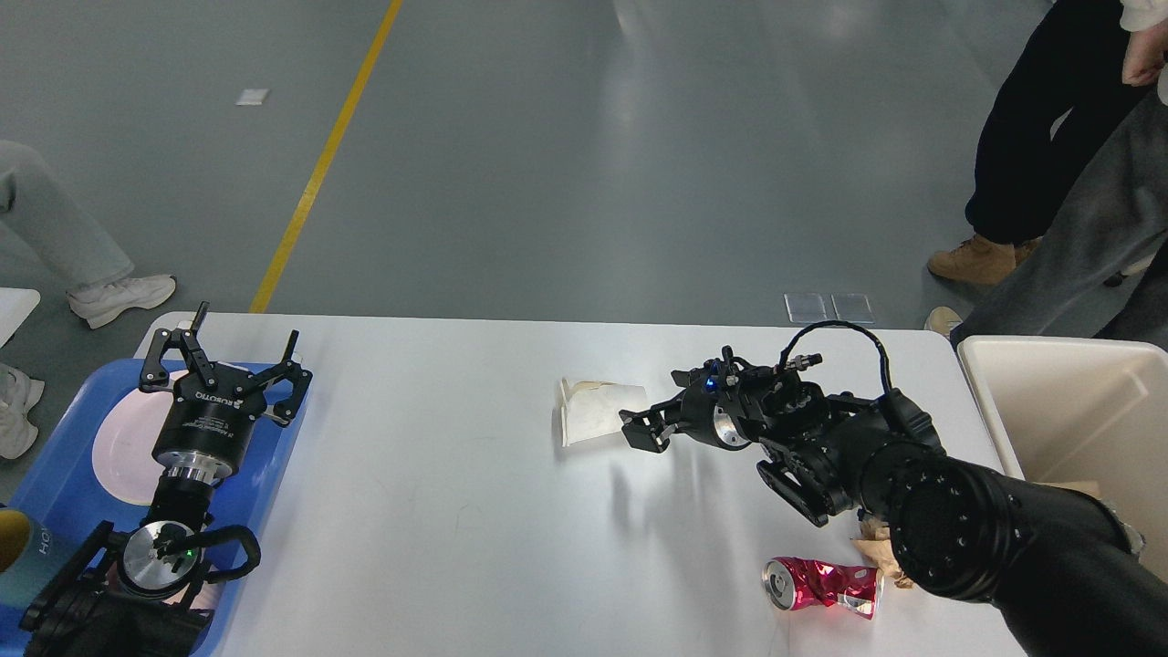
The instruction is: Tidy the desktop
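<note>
The white desktop (pixel 438 493) carries a crumpled white paper cup (pixel 589 412) lying on its side at mid-table. My right gripper (pixel 644 430) is low over the table at the cup's right end, its fingers wide open and nothing clearly held. A crushed red can (pixel 821 585) lies near the front right. Crumpled brown paper (pixel 873 537) beside it is mostly hidden by my right arm. My left gripper (pixel 242 339) is open and empty above the blue tray (pixel 55 484) at the left edge.
A pale pink plate (pixel 119 447) lies in the blue tray, with a teal and yellow object (pixel 18 552) at its front. A cream bin (pixel 1077 401) stands off the table's right end. People's legs stand at the far right and far left.
</note>
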